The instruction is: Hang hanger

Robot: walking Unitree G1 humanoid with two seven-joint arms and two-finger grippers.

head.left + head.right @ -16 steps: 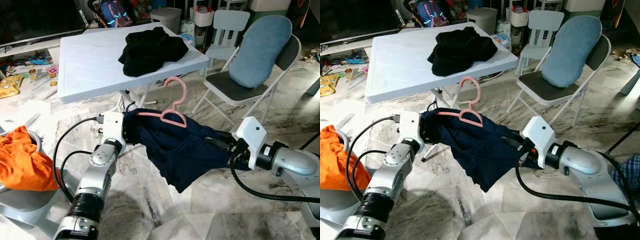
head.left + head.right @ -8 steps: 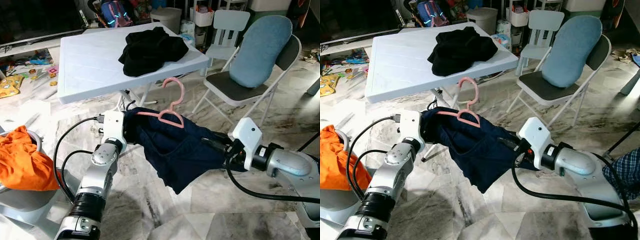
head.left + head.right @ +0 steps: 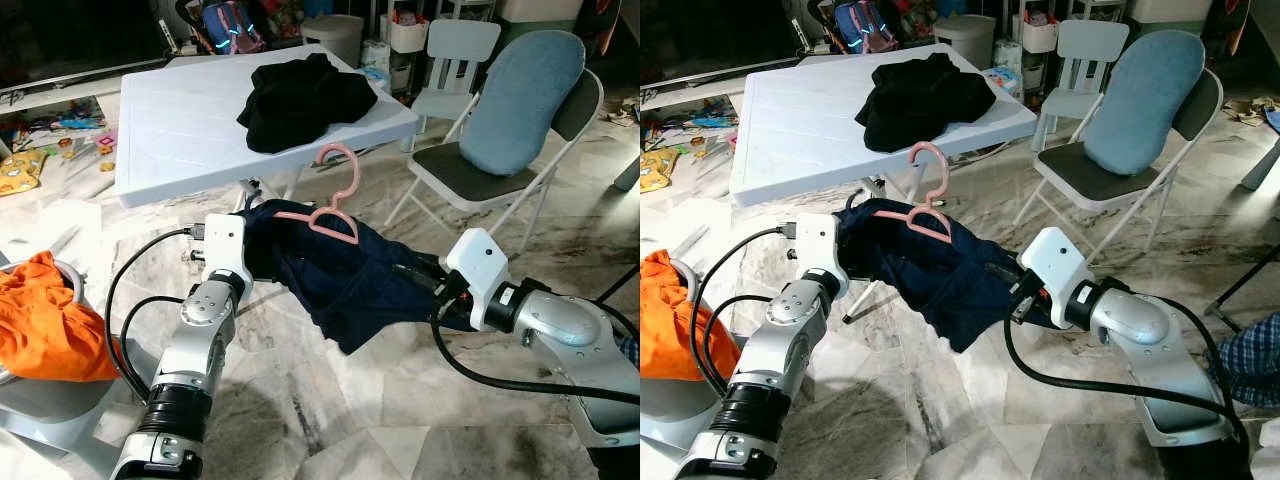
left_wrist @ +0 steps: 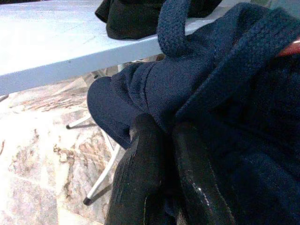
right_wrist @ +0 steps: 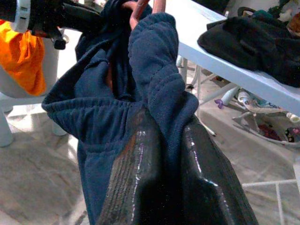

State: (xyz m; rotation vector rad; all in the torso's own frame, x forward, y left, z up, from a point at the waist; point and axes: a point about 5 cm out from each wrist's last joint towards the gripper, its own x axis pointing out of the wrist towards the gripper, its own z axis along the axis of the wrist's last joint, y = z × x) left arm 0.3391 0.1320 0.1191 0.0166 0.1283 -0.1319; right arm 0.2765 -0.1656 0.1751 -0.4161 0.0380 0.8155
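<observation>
We hold the navy garment slung between our 2 hands, left hand and right hand each clamped on cloth, pink hanger midway, hook up, below the surface's near edge.

Even indoor daylight, sharp head views, soft blurry wrist close-ups.

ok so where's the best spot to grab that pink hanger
Probably the neck just below the hook of the pink hanger, coming from above. The hook stands upright and bare above the navy garment, while the shoulders are draped in cloth hanging slack between the left gripper and right gripper.
</observation>
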